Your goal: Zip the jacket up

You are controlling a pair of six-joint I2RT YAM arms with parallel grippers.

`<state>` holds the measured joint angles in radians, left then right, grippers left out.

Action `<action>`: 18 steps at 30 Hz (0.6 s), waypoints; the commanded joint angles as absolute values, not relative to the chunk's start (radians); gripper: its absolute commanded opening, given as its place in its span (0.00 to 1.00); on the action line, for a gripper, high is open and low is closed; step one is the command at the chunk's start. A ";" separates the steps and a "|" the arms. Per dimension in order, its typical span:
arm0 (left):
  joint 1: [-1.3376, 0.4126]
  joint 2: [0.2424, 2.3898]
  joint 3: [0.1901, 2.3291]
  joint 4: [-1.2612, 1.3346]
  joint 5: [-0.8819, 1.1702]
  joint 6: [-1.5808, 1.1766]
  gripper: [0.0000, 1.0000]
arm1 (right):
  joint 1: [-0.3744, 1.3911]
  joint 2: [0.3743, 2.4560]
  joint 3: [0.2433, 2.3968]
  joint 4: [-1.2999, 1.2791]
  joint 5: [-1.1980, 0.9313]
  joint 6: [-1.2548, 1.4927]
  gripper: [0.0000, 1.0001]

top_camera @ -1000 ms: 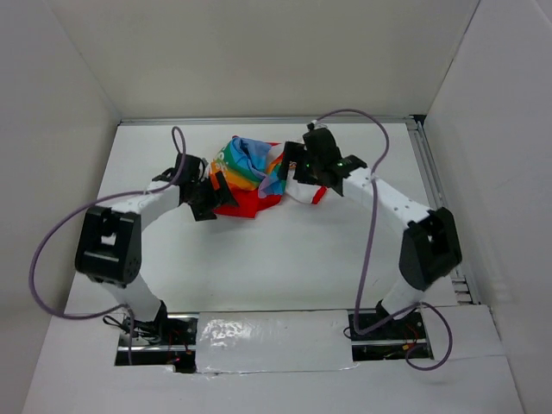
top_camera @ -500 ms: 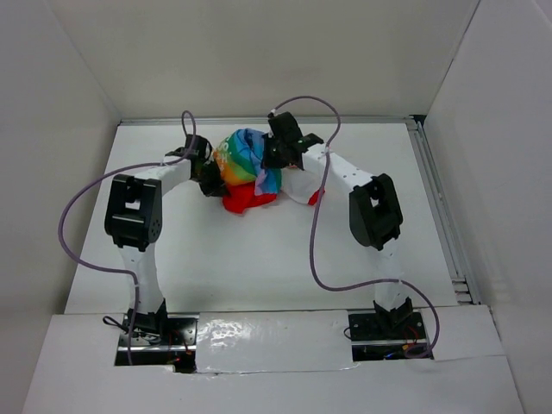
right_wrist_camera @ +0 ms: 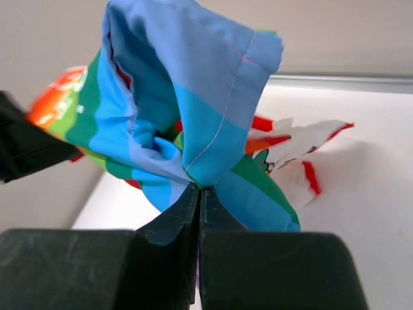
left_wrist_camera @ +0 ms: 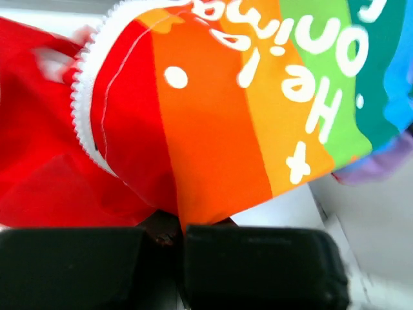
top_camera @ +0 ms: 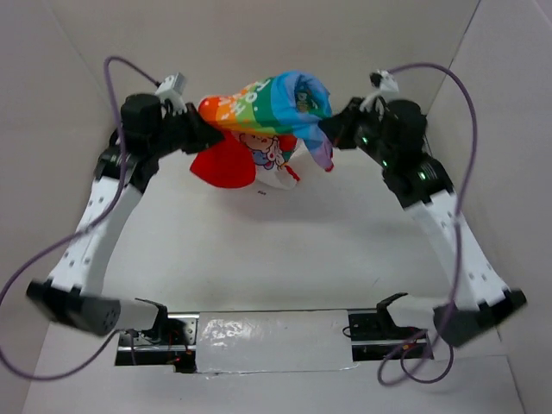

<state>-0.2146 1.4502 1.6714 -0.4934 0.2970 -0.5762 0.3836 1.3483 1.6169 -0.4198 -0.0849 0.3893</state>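
The jacket (top_camera: 263, 108) hangs in the air between both arms, lifted off the table. Its rainbow-striped half with white lettering (left_wrist_camera: 258, 103) is stretched across the top; the red hood (top_camera: 222, 164) and the white cartoon-printed part (top_camera: 274, 159) droop below. My left gripper (top_camera: 204, 131) is shut on the orange-red end of the jacket (left_wrist_camera: 193, 194). My right gripper (top_camera: 325, 134) is shut on a bunched blue fold (right_wrist_camera: 193, 97), its fingers (right_wrist_camera: 174, 219) pressed together. The white zipper shows near my left gripper.
White walls enclose the white table (top_camera: 285, 250) on the left, back and right. A metal rail (right_wrist_camera: 342, 81) runs along the table's far edge. Purple cables (top_camera: 466, 147) loop from both arms.
Both grippers closed on the jacket where it lay bunched on the table, then rose and spread apart, lifting it off the surface and stretching the rainbow half between them.
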 commanded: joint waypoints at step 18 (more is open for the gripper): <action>-0.403 0.768 0.834 -0.600 0.456 -0.775 0.99 | 0.374 0.589 0.795 -0.766 0.086 0.830 1.00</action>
